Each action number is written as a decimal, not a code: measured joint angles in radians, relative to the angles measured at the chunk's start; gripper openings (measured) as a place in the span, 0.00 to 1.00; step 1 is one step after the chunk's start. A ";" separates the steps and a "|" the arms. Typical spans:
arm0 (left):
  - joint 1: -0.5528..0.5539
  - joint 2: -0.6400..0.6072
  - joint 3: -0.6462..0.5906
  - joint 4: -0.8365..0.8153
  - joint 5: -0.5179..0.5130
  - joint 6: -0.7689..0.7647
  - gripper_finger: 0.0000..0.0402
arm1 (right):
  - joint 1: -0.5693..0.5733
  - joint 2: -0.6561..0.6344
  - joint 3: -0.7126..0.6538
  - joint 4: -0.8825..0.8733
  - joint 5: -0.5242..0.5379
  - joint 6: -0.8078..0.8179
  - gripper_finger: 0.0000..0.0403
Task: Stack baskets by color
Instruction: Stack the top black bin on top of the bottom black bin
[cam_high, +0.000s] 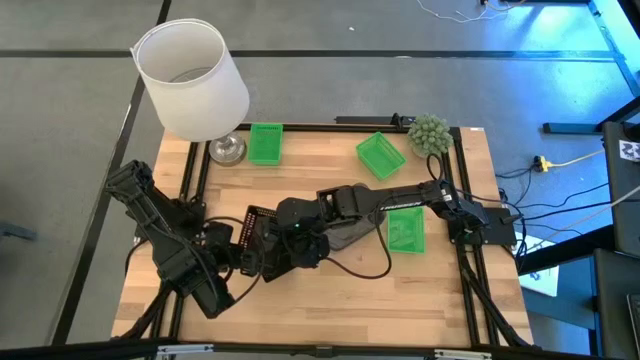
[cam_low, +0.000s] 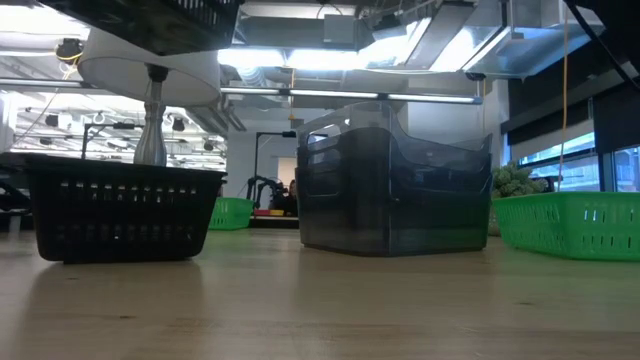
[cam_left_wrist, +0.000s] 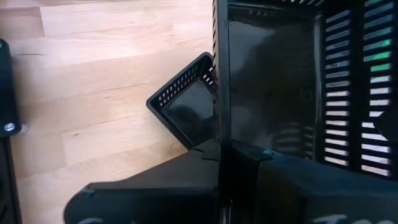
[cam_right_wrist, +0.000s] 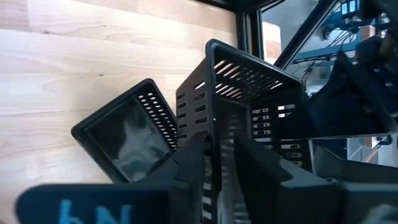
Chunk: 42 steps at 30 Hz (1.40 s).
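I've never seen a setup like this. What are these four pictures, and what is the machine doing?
It is a robot with two arms, each ending in a two-finger claw. One camera looks down on the table, one sits level with it, and one rides on each wrist. The left claw grips the wall of a lifted black basket; the right claw is at the same basket. Another black basket lies below. Also there: three green baskets, a grey basket, a lamp, a plant ball.
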 joint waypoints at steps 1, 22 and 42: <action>0.000 0.000 0.000 0.000 0.000 0.000 0.00 | 0.000 0.000 0.000 -0.001 0.000 0.005 0.20; 0.007 0.000 0.000 0.000 0.074 0.068 0.00 | 0.002 0.000 0.000 0.019 0.063 0.074 0.01; 0.072 0.000 0.005 0.016 0.209 0.179 0.21 | 0.008 0.000 0.000 -0.050 0.074 0.072 0.01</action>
